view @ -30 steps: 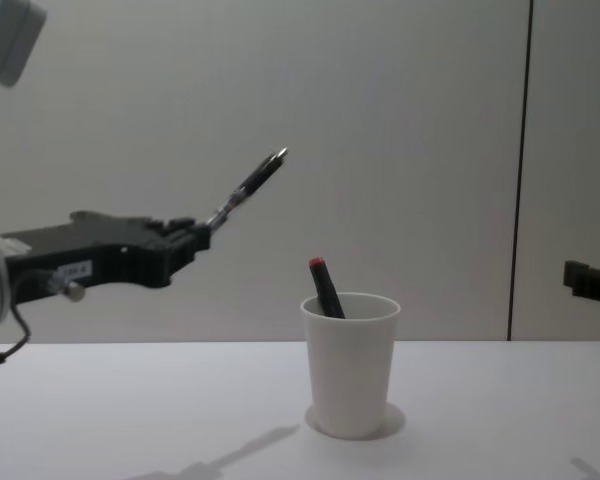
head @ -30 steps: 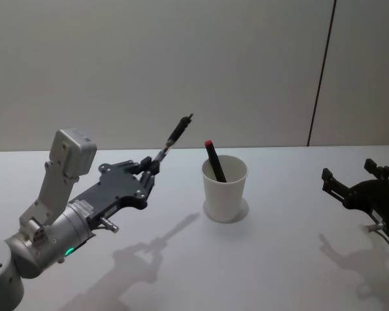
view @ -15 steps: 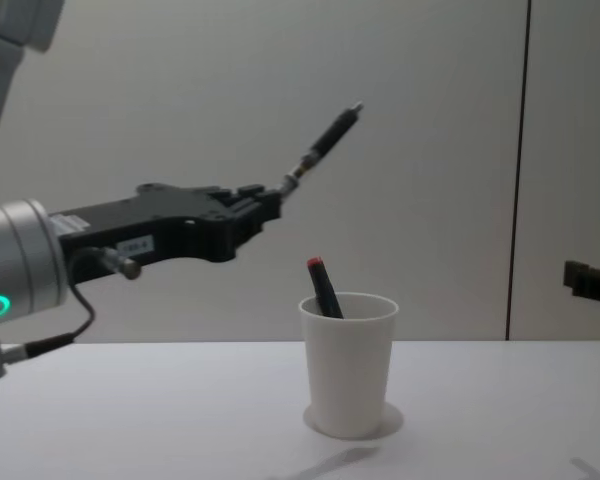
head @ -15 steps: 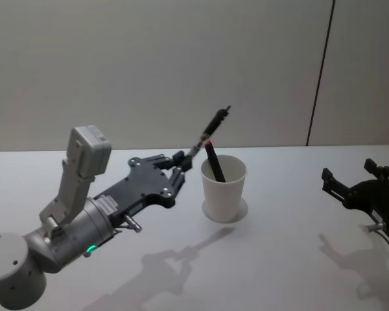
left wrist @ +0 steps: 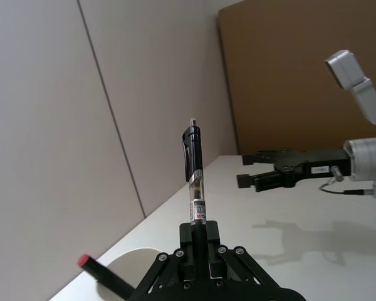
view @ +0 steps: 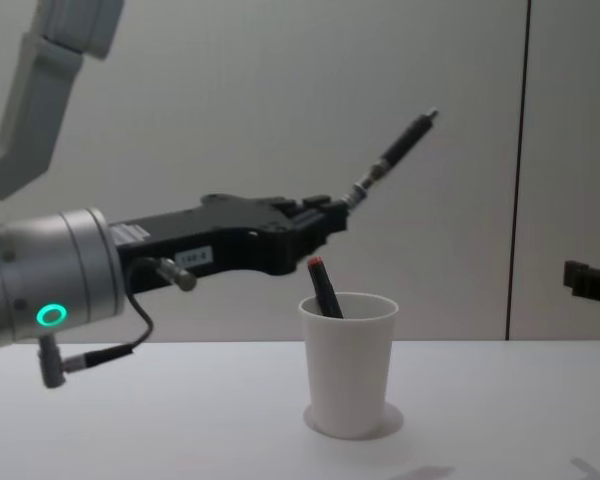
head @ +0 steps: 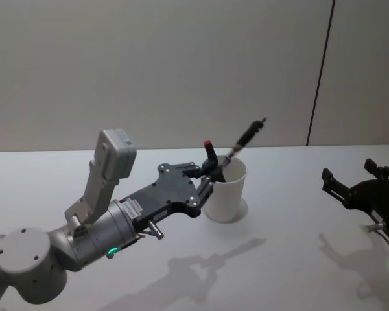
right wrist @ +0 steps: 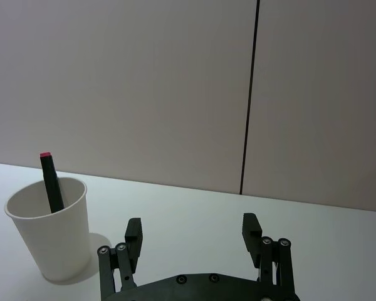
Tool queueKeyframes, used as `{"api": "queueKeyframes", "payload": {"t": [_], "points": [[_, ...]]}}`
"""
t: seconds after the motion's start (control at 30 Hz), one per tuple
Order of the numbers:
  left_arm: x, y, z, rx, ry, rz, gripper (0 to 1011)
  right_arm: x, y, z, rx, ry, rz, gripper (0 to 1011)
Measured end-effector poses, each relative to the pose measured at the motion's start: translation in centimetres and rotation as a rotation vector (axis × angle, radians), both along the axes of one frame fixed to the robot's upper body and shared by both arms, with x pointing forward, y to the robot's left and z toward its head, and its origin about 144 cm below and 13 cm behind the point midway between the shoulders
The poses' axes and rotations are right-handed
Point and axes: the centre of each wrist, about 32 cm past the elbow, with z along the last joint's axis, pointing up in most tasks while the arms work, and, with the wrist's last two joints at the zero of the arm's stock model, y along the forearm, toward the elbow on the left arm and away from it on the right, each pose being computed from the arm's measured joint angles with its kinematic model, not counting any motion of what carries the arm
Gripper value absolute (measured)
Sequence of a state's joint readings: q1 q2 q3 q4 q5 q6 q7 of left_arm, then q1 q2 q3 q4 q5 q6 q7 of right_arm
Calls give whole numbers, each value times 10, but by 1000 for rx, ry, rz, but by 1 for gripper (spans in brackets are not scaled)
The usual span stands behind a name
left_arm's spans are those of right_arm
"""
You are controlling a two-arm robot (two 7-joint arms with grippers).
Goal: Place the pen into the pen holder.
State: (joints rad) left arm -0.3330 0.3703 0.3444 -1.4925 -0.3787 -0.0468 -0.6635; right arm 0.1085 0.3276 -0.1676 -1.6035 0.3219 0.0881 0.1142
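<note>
The left gripper (head: 214, 170) is closed on one end of the pen (head: 246, 137); the pen slants up beyond the fingers, and the pen holder (head: 225, 193) stands just below them. I judge the carry almost done: next the pen must tip down into it. The right gripper (head: 348, 173) rests open, well apart.

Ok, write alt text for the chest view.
The left claw grips a dark pen, slanting upward above a white paper cup on the table. A red-tipped pen leans inside the cup. The right claw sits at the right edge.
</note>
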Motion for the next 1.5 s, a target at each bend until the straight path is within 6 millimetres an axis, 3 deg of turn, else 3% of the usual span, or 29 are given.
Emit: {"api": "queueKeyframes", "payload": {"t": [0.8, 1.5], "points": [[7, -27, -10, 12, 65, -130, 130, 0, 0, 0, 0, 0, 0, 1002], [8, -33, -13, 12, 78, -150, 131, 0, 0, 0, 0, 0, 1, 1002]]}}
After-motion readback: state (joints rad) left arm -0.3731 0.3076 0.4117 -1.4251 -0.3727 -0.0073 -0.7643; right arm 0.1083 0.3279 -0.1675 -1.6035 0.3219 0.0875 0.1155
